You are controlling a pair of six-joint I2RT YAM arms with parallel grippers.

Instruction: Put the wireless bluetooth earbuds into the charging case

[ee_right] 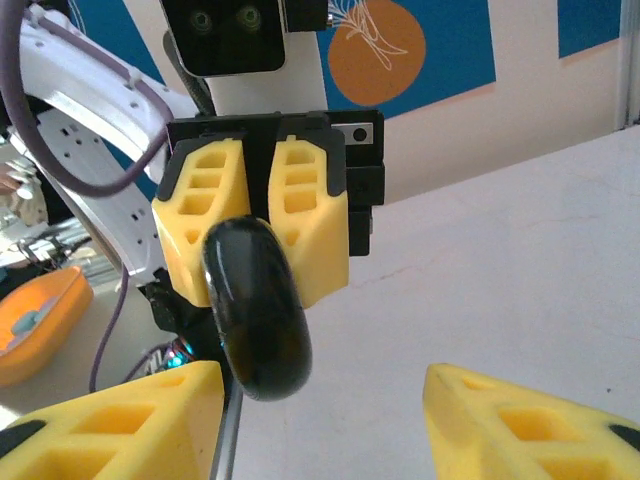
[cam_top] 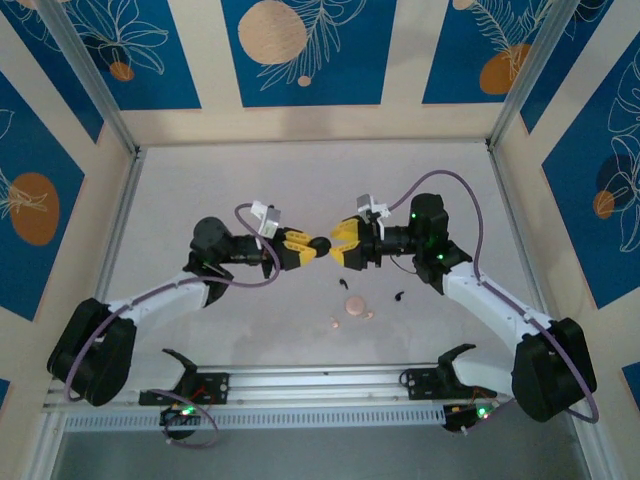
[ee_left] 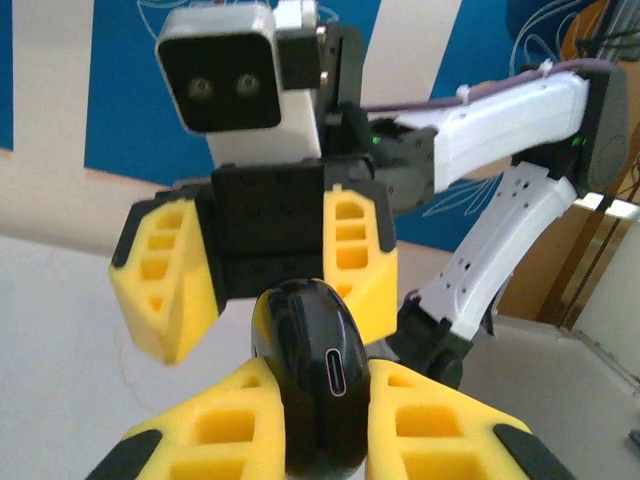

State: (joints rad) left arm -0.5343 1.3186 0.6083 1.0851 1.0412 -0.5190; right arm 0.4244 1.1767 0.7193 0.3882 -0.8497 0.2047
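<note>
A glossy black charging case (ee_left: 318,370) with its charging port facing the left wrist camera is clamped between the yellow fingers of my left gripper (ee_left: 320,378), held above the table (cam_top: 200,180). In the top view the left gripper (cam_top: 310,246) and right gripper (cam_top: 338,243) meet tip to tip over the table's middle, the case (cam_top: 321,244) between them. My right gripper (ee_right: 322,385) stands open, the case (ee_right: 255,310) close to its left finger. Two black earbuds (cam_top: 343,285) (cam_top: 397,296) and two pale pink earbuds (cam_top: 335,323) (cam_top: 370,315) lie on the table below.
A round pink case (cam_top: 354,305) rests among the loose buds, just in front of the grippers. A metal rail (cam_top: 320,375) runs along the near edge by the arm bases. Patterned walls close in the table's far side and flanks.
</note>
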